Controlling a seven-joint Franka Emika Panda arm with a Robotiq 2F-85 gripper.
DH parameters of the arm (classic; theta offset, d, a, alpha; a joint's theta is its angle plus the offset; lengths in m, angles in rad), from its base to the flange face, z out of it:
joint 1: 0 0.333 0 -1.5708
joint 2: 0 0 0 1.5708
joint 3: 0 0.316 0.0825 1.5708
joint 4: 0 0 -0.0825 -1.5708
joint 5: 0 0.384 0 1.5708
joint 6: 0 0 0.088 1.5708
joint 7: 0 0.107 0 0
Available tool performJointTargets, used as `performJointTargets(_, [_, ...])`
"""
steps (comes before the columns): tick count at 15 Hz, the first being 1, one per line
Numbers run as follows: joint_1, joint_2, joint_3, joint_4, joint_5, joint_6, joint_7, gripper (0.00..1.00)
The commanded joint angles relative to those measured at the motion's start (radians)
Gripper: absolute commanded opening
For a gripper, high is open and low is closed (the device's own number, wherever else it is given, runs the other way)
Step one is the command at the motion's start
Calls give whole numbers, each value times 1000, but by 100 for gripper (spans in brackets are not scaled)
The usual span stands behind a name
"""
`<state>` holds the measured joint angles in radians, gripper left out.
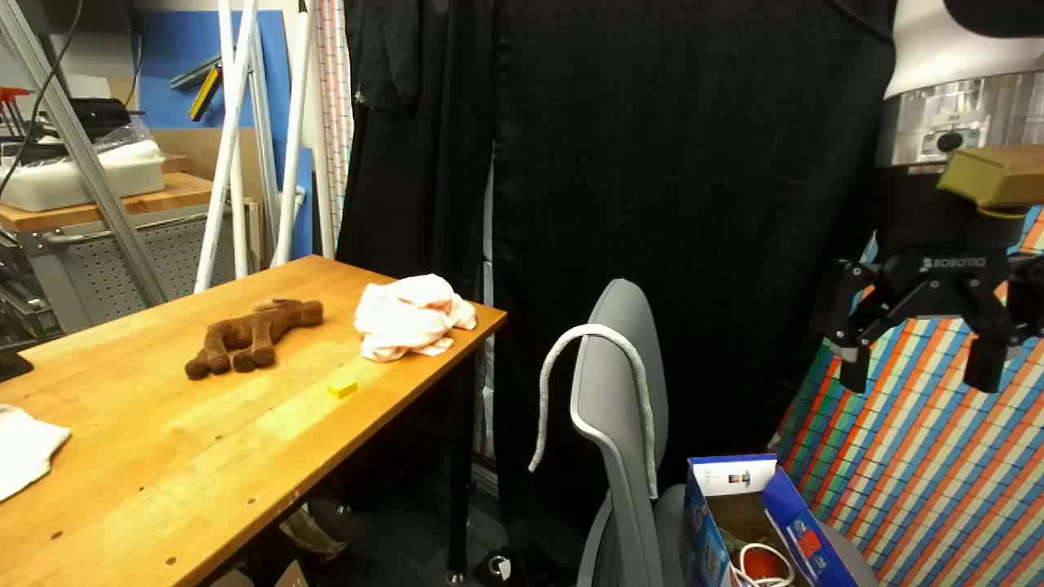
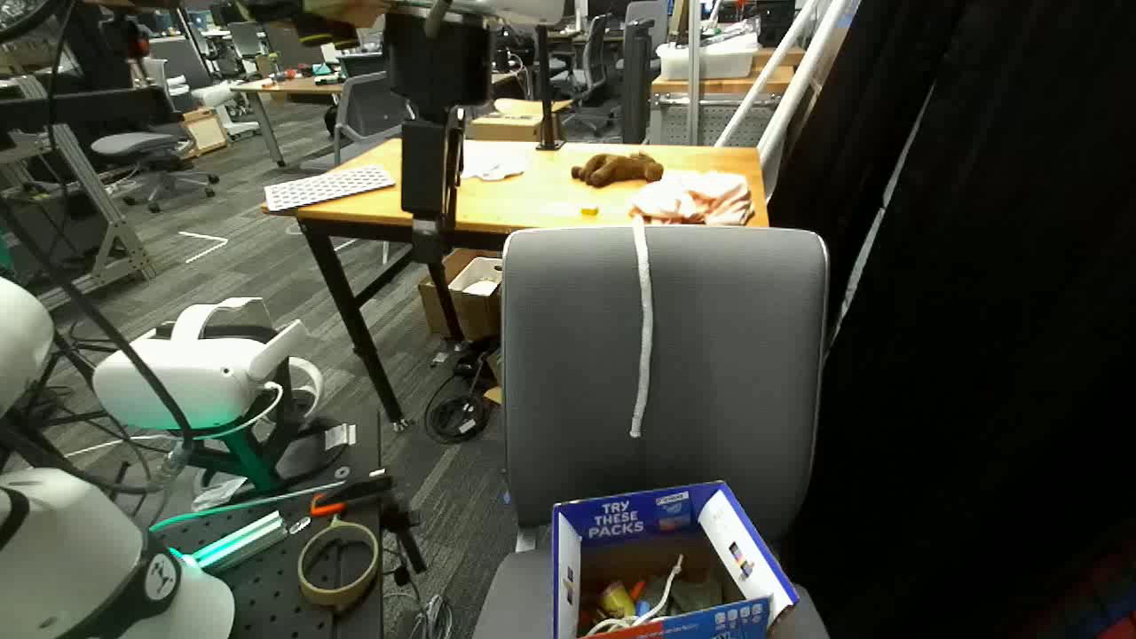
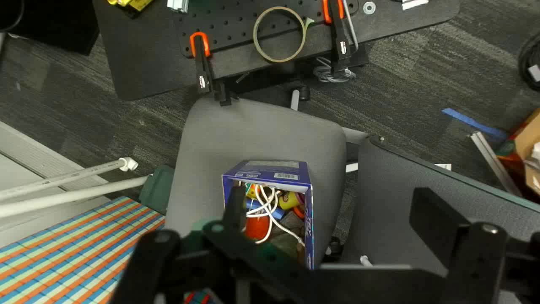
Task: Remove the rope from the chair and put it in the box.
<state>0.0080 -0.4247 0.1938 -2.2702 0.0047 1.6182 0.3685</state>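
Note:
A white rope [image 1: 548,391] hangs over the top of the grey chair's backrest [image 2: 737,355], with an end down each side. In an exterior view its front part [image 2: 645,328] lies against the backrest. Only a rope end [image 3: 365,261] shows in the wrist view; the rest is hidden behind the gripper. The open blue box [image 2: 621,524] sits on the chair seat. The wrist view shows the box [image 3: 310,228] holding a thin white cord, a yellow can and other items. My gripper [image 1: 919,379] is open and empty, above the chair and box, apart from the rope.
A wooden table [image 1: 269,456] behind the chair bears a brown plush toy [image 1: 261,334], a pink cloth [image 1: 412,318] and a yellow block [image 1: 342,388]. A black bench [image 3: 147,63] with clamps and a tape roll [image 3: 256,36] borders the seat. A black curtain [image 2: 958,355] hangs beside the chair.

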Motion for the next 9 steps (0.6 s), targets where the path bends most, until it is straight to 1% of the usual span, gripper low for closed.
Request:
performJointTargets(1, [14, 2, -12, 4, -4, -2, 4, 100])
performJointTargets(6, [14, 0, -12, 9, -4, -2, 4, 100])
performJointTargets(8, [24, 46, -8, 49, -18, -14, -34, 100])
performJointTargets(9, [35, 90, 4, 90, -31, -22, -52, 100])
